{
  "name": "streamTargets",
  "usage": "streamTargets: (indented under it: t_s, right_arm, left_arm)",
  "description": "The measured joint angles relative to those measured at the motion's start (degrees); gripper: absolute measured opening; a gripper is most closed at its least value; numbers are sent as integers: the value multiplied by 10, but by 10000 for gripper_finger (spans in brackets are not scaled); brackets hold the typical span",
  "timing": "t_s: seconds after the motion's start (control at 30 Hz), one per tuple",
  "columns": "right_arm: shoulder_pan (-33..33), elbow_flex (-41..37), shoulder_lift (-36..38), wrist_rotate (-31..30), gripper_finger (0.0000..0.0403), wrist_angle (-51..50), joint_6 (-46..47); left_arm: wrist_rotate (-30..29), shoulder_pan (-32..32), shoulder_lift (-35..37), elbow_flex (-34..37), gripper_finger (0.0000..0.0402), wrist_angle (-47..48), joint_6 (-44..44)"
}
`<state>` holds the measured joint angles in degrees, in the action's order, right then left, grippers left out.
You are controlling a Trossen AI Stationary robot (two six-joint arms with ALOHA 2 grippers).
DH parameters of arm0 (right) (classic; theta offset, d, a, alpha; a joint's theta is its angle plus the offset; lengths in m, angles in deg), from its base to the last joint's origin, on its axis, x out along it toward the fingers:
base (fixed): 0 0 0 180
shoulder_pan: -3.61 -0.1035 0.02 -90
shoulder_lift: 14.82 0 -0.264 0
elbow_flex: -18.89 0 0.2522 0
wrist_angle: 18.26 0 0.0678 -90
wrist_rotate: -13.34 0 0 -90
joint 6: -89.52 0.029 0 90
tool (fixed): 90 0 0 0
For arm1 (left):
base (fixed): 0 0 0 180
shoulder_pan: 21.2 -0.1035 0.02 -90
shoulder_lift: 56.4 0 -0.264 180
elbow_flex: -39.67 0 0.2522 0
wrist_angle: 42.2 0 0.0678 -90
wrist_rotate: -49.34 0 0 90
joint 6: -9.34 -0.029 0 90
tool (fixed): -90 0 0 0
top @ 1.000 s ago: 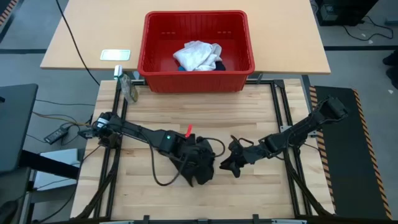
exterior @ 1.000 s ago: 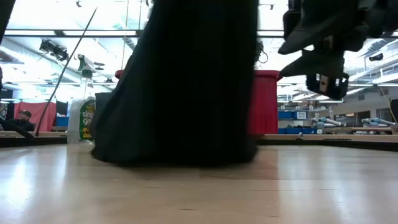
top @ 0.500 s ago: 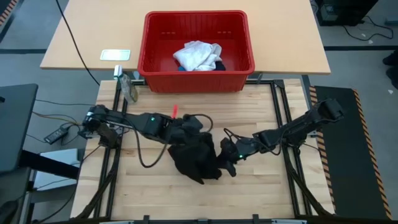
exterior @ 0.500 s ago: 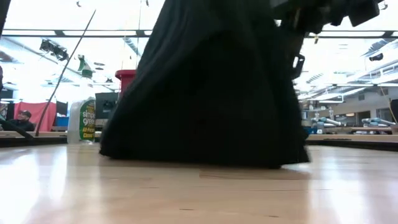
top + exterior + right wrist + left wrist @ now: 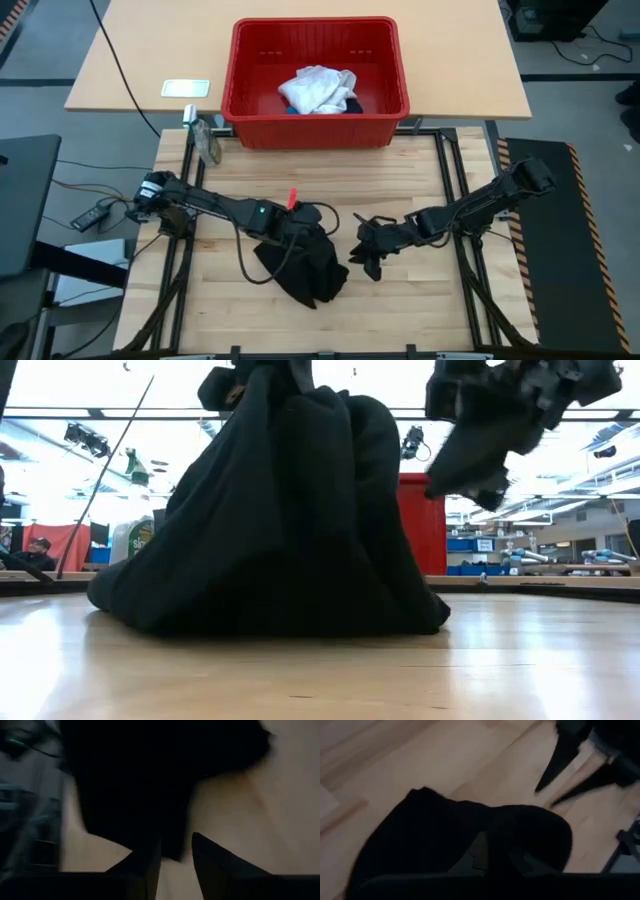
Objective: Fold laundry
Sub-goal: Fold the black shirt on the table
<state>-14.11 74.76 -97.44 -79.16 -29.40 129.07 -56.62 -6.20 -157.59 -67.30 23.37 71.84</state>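
The large black shirt (image 5: 300, 265) is bunched into a cone near the table's middle (image 5: 280, 540). Its lower part is spread on the wood. My left gripper (image 5: 298, 218) is shut on the shirt's top, at the upper edge of the low view (image 5: 250, 375). My right gripper (image 5: 362, 258) hangs open just right of the shirt and above the table (image 5: 470, 450), touching nothing. Its wrist view looks past its fingers at the shirt (image 5: 150, 770). The white garment (image 5: 318, 88) lies in the red basket (image 5: 320, 125), with a small blue bit (image 5: 291, 108) at its edge. My left gripper holds the black shirt by a bunch of cloth at the top of the heap (image 5: 290, 395), coming from above. Several layers are gathered there, and the fingers are buried in the cloth. The shirt hangs below as a cone, with its lower edge (image 5: 270, 622) on the table.
The red basket stands on the tan table beyond the far edge. A spray bottle (image 5: 208, 143) stands at the far left corner (image 5: 135, 545). A light card (image 5: 186, 88) lies on the tan table. Bare wood lies near and to the right (image 5: 420, 310).
My left gripper went toward the far left with the shirt, and came down a little. The shirt has sunk lower and spread wider toward the left. My right gripper went in against the shirt's right side, and is now clear of it.
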Motion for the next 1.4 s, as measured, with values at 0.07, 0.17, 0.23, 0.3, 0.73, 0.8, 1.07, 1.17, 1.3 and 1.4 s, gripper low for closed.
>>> streamTargets:
  t_s: [0.07, 0.17, 0.23, 0.3, 0.73, 0.8, 1.07, 1.17, 1.3, 1.4]
  right_arm:
    - [0, -1, -7, 13, 134, 39, 0]
    - [0, 0, -22, 25, 161, 118, 20]
    - [1, 0, -35, 26, 185, 161, 27]
    - [3, 0, -46, 25, 212, 168, 27]
    - [11, 0, -99, -15, 149, 194, 51]
    - [11, -1, -88, -10, 58, 180, 31]
    - [18, 4, 24, -83, 7, 13, -7]
    - [20, 33, 73, -118, 7, -111, -33]
    - [25, 86, 106, -123, 7, -236, -76]
    - [32, 112, 112, -103, 6, -274, -83]
  left_arm:
    - [-2, -1, 1, 0, 18, -1, -1]
    - [-5, -7, 1, -2, 18, 1, -22]
    - [-6, -12, 1, -4, 18, -4, -39]
    - [-6, -17, 2, -4, 18, -4, -45]
    - [6, -16, 5, -4, 20, -14, -62]
    - [8, -12, 5, -4, 27, -13, -74]
    - [61, -1, 5, -5, 112, -7, -76]
    - [66, 8, 5, -5, 148, 5, -73]
    - [47, 14, 5, -5, 183, 12, -71]
    - [43, 14, 4, -5, 197, -15, -71]
